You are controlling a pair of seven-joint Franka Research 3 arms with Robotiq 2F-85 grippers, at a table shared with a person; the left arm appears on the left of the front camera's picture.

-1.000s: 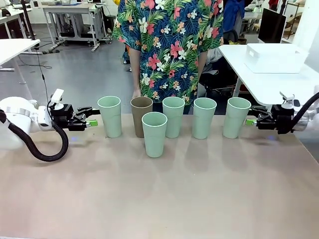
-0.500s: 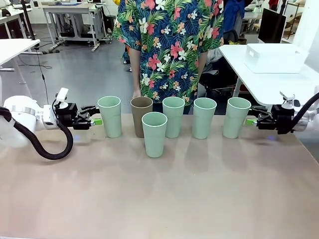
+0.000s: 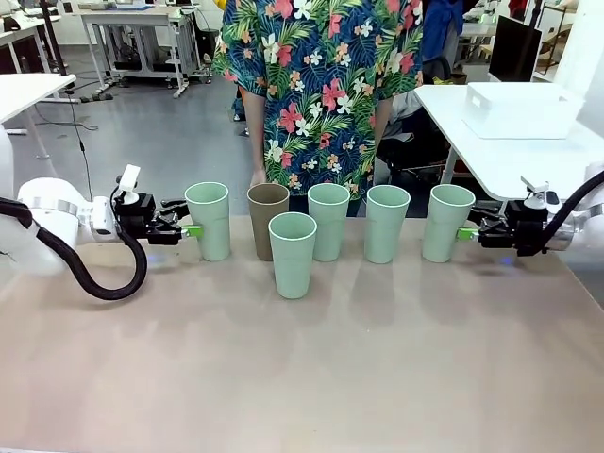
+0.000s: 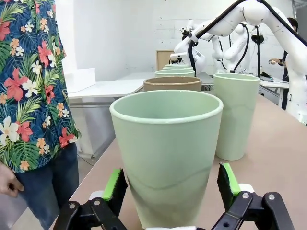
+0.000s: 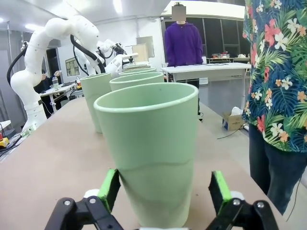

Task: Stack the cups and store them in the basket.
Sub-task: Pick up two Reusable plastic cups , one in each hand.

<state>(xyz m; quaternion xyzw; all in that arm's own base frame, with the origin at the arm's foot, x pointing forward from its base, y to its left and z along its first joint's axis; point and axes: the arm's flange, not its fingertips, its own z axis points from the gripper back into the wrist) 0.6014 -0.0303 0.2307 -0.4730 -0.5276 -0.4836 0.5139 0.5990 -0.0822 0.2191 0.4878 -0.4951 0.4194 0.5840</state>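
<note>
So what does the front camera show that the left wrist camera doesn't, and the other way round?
Front: all six cups, five in a row and one in front, with the right fingers at the rightmost cup. Left wrist: close up, gaps between the left fingers' green pads and the leftmost cup. Both: the brown cup and the person's floral shirt.

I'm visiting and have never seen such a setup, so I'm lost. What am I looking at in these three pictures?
Two white robot arms share a table with a person standing opposite. The wide picture looks across from between the arms; the other two come from a camera on each wrist, looking along that gripper's fingers. Six cups stand upright: five mint green, one brown cup. The left gripper is open at the leftmost cup, the right gripper open at the rightmost cup; neither grips anything yet. The white basket sits on another table behind.
</note>
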